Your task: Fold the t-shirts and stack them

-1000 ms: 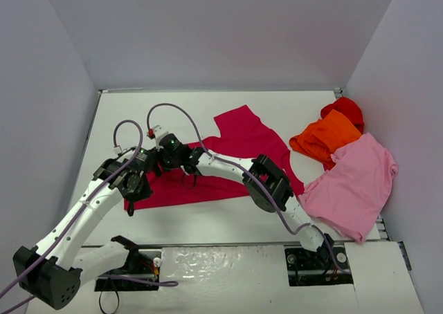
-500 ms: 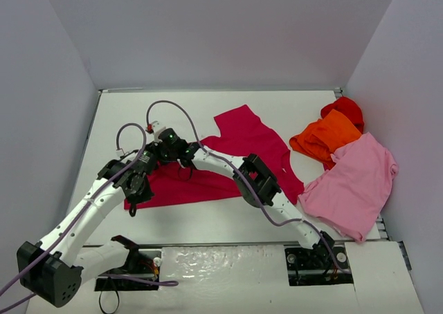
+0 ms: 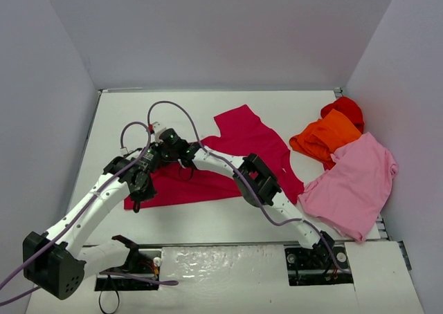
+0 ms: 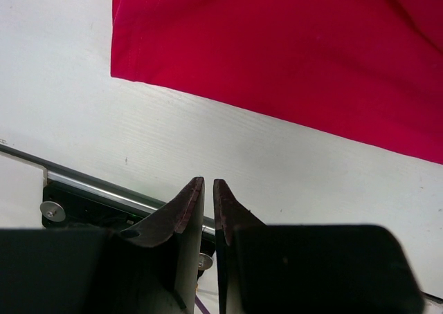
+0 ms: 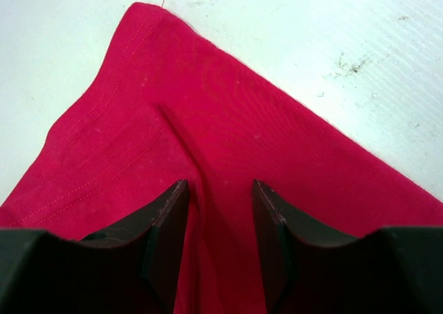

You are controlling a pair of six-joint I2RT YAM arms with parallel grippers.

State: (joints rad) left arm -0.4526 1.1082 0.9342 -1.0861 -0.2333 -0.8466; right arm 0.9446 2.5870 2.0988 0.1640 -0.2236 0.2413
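Left wrist: left jaws nearly together over table [image 4: 104,141], beside crimson shirt [image 4: 277,51]; right jaws apart astride its crease

I'm looking down at a white table [image 3: 208,110] boxed in on three sides by plain pale walls: a back wall [image 3: 221,30], a left wall [image 3: 41,120] and a right wall [image 3: 412,79]. A glossy white panel [image 3: 228,265] sits at the near edge. On my left wrist feed, a metal rail [image 4: 97,187] runs along the table's edge, with a screw [image 4: 52,211] just below it. On the right wrist feed, I see small dark scuffs [image 5: 351,65] on the tabletop.
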